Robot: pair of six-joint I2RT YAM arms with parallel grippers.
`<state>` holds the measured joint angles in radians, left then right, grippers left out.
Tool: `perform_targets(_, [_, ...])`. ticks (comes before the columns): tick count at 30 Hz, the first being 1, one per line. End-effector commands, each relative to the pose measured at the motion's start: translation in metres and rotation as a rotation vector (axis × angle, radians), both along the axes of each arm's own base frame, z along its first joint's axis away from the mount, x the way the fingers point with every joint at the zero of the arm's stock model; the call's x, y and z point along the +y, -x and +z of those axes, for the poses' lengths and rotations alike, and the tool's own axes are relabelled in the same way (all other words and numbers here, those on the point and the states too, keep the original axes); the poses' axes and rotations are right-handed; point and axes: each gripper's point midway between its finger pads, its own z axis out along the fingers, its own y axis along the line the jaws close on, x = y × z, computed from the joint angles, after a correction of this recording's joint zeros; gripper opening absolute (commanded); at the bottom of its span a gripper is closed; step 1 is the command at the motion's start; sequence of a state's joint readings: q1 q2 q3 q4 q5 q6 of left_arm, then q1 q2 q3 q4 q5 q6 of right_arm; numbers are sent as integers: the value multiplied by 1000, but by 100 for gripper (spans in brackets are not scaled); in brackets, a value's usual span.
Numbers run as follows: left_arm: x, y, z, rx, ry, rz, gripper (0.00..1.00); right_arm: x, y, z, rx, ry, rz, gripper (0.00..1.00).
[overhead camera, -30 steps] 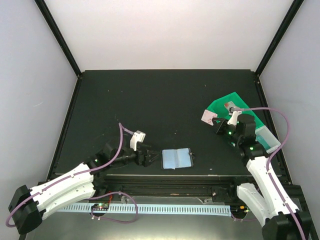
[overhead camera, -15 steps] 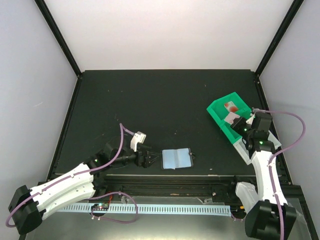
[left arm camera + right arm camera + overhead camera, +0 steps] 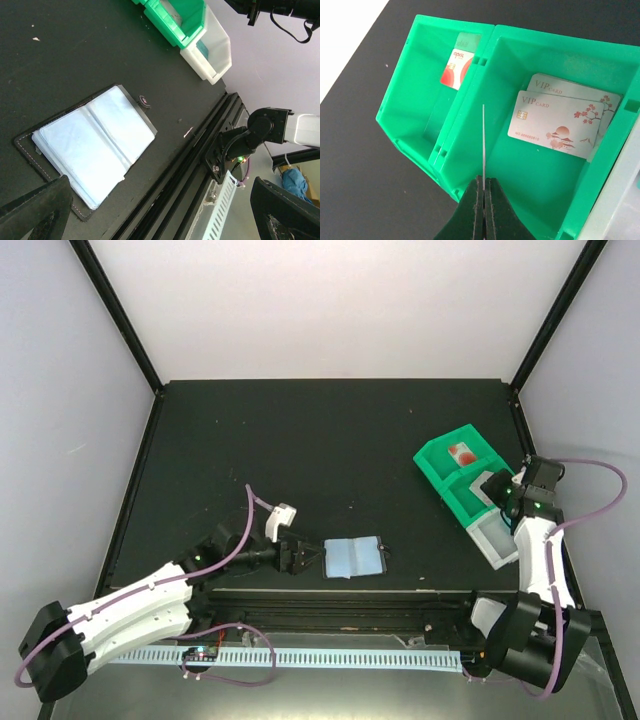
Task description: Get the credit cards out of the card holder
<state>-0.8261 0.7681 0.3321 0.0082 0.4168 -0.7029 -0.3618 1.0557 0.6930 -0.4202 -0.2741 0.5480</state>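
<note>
While the card holder [image 3: 354, 558] lies unfolded, pale-blue lining up, on the matte black bench [image 3: 300, 460], the left pincer [image 3: 310, 558] sits just beside it, spread

Left wrist: holder's edge is stitched, round snap tab [image 3: 144, 101]

Right wrist: right pincer [image 3: 483, 182] pressed together on a thin card [image 3: 483, 140], edge-on over the green plastic tray [image 3: 410, 105]; two glossy VIP cards [image 3: 555, 122] flat in one compartment, a red-and-white card [image 3: 456, 68] next door
</note>
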Motion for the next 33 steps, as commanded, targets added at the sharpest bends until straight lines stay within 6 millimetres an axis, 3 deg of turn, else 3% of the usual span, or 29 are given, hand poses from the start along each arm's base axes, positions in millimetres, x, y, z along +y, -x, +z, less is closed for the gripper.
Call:
perform_targets(1, [-7, 1, 9, 2, 43, -26, 99, -11, -10, 6, -17, 15, -25, 1])
perform_targets(17, [-6, 9, -2, 27, 22, -58, 99, -18, -55, -27, -8, -57, -3, 1])
perform_targets(28, [-1, 6, 6, -11, 22, -29, 99, -32, -64, -36, 33, -16, -36, 1])
perform_targets(33, [-1, 6, 11, -26, 22, -37, 99, -32, -67, -39, 49, -29, -33, 13])
